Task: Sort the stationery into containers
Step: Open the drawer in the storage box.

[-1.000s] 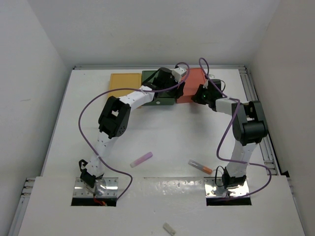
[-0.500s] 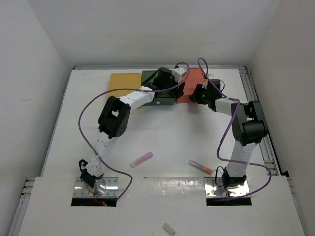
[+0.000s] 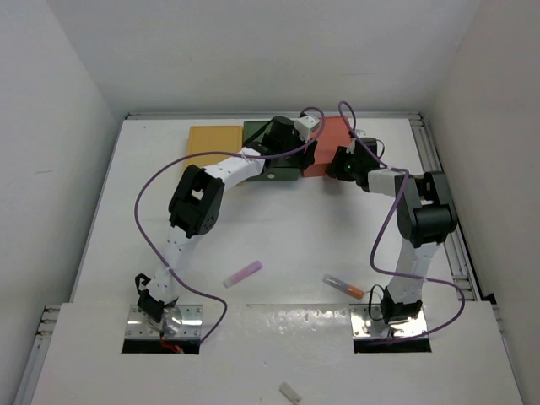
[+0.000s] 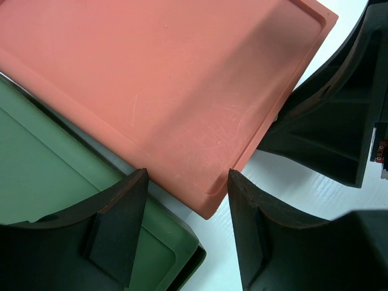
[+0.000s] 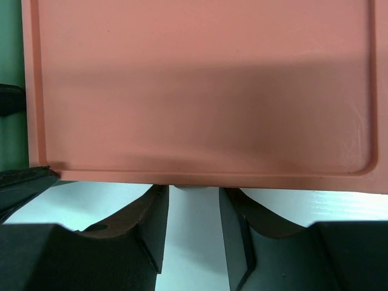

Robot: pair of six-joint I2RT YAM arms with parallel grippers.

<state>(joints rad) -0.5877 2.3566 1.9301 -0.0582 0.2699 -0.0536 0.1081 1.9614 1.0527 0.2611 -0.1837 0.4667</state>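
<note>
The salmon red box (image 3: 336, 135) stands at the back beside the dark green box (image 3: 281, 174) and the mustard yellow box (image 3: 213, 139). My left gripper (image 4: 188, 176) is open, its fingers on either side of the near corner of the salmon box (image 4: 163, 79), with the green box (image 4: 48, 176) to its left. My right gripper (image 5: 193, 191) is open at the front edge of the salmon box (image 5: 200, 91), its fingers flanking the small white knob (image 5: 191, 187). A lilac stick (image 3: 243, 272) and a clear orange-tipped tube (image 3: 343, 286) lie on the table near the front.
A pale whitish stub (image 3: 290, 392) lies on the near ledge. Both arms meet over the salmon box; the right gripper's dark body (image 4: 339, 115) shows close by in the left wrist view. Purple cables loop over both arms. White walls enclose the table.
My right gripper has opened wider at the salmon box's front edge. The left arm has not visibly moved. The stick and tube lie as before.
</note>
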